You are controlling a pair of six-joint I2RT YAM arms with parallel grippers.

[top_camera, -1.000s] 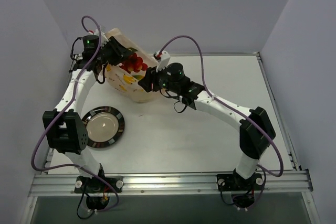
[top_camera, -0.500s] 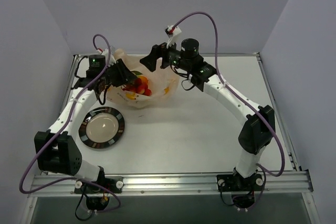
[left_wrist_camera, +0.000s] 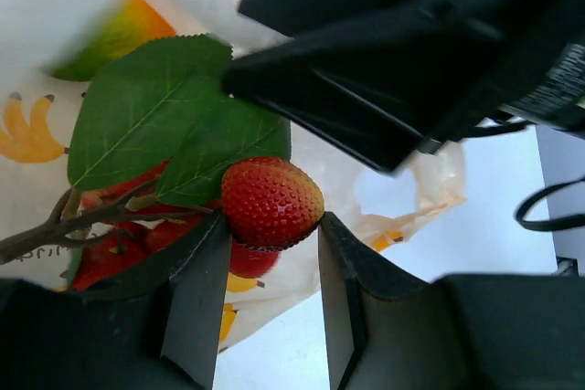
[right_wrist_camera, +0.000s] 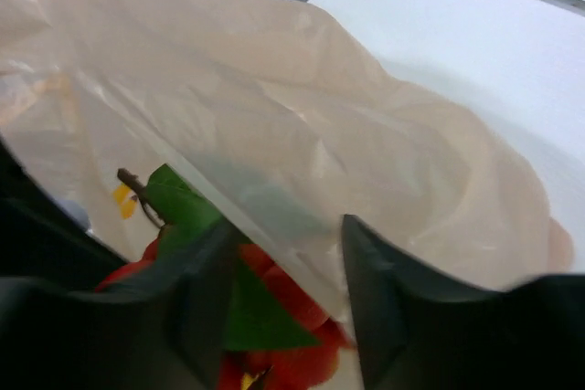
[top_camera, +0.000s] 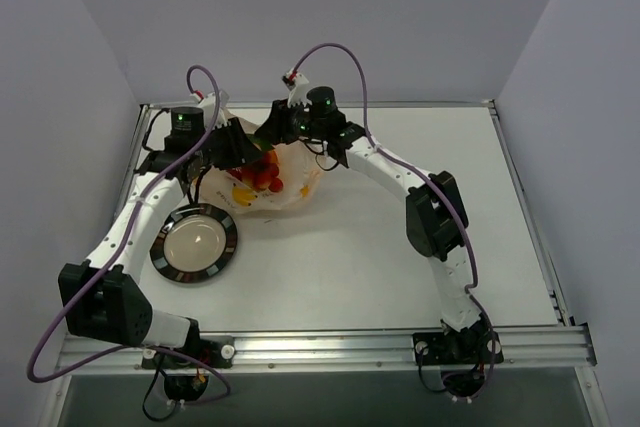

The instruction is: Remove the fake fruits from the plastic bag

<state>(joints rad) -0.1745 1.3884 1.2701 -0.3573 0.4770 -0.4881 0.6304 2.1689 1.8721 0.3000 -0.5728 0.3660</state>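
Note:
The plastic bag (top_camera: 292, 183), peach with banana prints, lies slumped at the back left of the table. My left gripper (top_camera: 240, 147) is at its mouth, shut on a red strawberry (left_wrist_camera: 271, 203) that hangs on a leafy twig (left_wrist_camera: 174, 125) with more red fruits (left_wrist_camera: 119, 253). An orange-green mango-like fruit (left_wrist_camera: 105, 36) shows through the bag's film (left_wrist_camera: 402, 191). My right gripper (top_camera: 272, 131) hangs just to the right of the left one. In the right wrist view its jaws (right_wrist_camera: 283, 235) stand apart astride the bag's rim (right_wrist_camera: 274, 89), with red fruits (right_wrist_camera: 292, 317) and a leaf below.
A round black-rimmed plate (top_camera: 231, 243) lies on the table in front of the bag, near the left arm. White table stretches to the right of the bag. Grey walls close in the back and both sides.
The bag has come down from near the back wall onto the table. My right arm swung left over the bag's back rim, its jaws widening and then narrowing. The left grip held.

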